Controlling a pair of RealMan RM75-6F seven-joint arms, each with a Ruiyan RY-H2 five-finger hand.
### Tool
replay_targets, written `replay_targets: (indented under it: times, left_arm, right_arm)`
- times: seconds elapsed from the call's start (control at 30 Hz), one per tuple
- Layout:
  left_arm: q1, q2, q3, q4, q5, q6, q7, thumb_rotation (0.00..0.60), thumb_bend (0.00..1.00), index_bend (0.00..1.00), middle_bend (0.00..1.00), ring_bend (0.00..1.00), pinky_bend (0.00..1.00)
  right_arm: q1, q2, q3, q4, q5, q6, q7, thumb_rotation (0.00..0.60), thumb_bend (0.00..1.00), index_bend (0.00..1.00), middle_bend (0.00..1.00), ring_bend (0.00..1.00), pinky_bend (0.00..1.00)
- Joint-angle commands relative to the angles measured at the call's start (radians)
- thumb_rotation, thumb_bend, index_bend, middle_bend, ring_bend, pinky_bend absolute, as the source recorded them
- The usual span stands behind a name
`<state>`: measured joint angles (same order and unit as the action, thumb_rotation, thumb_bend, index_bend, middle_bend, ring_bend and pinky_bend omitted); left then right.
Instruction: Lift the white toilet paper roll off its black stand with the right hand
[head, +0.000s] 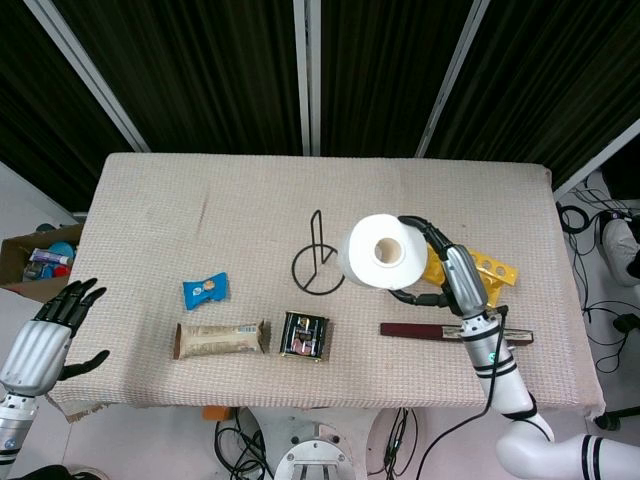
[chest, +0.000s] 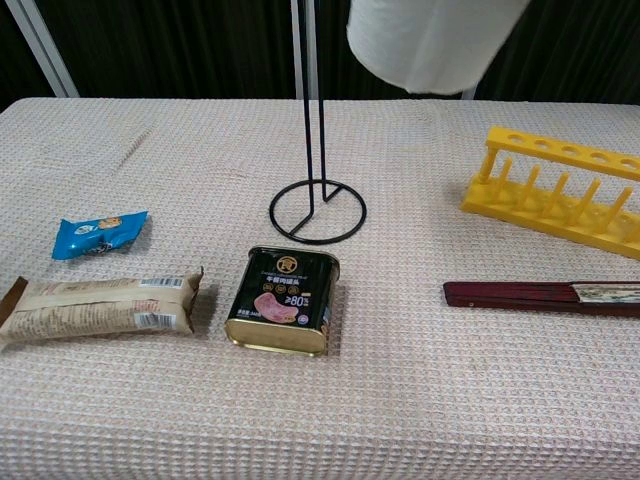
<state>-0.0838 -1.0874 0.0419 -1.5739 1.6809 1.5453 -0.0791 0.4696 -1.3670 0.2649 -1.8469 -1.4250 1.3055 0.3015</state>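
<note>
The white toilet paper roll (head: 383, 252) hangs in the air to the right of its black stand (head: 318, 270), fully off the post. My right hand (head: 440, 268) grips the roll from its right side, fingers wrapped around it. In the chest view only the roll's lower part (chest: 432, 42) shows at the top edge, right of the bare stand (chest: 317, 205); the right hand is out of that frame. My left hand (head: 55, 325) hovers off the table's front left corner, fingers spread, holding nothing.
A yellow rack (head: 478, 270) stands behind my right hand, also seen as the yellow rack (chest: 552, 191). A dark wooden bar (head: 455, 333) lies in front of it. A tin can (head: 303, 334), a long snack packet (head: 220, 339) and a blue packet (head: 205, 289) lie front left.
</note>
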Motion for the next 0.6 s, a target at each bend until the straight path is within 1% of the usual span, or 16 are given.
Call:
replay_targets:
  times: [0.03, 0.13, 0.23, 0.5, 0.57, 0.6]
  left_arm:
    - [-0.002, -0.001, -0.002, -0.001, -0.009, -0.009, 0.001, 0.593, 0.16, 0.12, 0.06, 0.06, 0.22]
    - [-0.004, -0.002, -0.002, 0.000, -0.010, -0.012, 0.002, 0.593, 0.16, 0.12, 0.06, 0.06, 0.22]
    - [-0.003, -0.001, -0.003, 0.001, -0.011, -0.007, -0.002, 0.592, 0.16, 0.12, 0.06, 0.06, 0.22]
    - [-0.002, 0.002, -0.004, 0.008, -0.014, -0.005, -0.018, 0.594, 0.16, 0.12, 0.06, 0.06, 0.22]
    - [-0.002, 0.003, -0.004, 0.009, -0.016, -0.006, -0.020, 0.594, 0.16, 0.12, 0.06, 0.06, 0.22]
    - [-0.002, 0.004, -0.005, 0.009, -0.017, -0.006, -0.021, 0.593, 0.16, 0.12, 0.06, 0.06, 0.22]
  right_arm:
    - [-0.022, -0.002, -0.042, 0.069, 0.048, -0.044, 0.011, 0.600, 0.25, 0.43, 0.48, 0.44, 0.46]
    - [-0.016, -0.028, -0.057, 0.130, 0.075, -0.079, 0.012, 0.600, 0.25, 0.43, 0.48, 0.44, 0.46]
    - [-0.004, -0.073, -0.072, 0.201, 0.100, -0.126, 0.027, 0.600, 0.25, 0.43, 0.48, 0.44, 0.46]
    - [0.022, -0.160, -0.089, 0.325, 0.148, -0.214, 0.023, 0.600, 0.26, 0.43, 0.47, 0.44, 0.46]
    - [0.031, -0.168, -0.095, 0.346, 0.142, -0.240, 0.037, 0.600, 0.26, 0.39, 0.43, 0.42, 0.45]
    - [0.035, -0.167, -0.099, 0.350, 0.136, -0.254, 0.047, 0.600, 0.25, 0.33, 0.38, 0.37, 0.42]
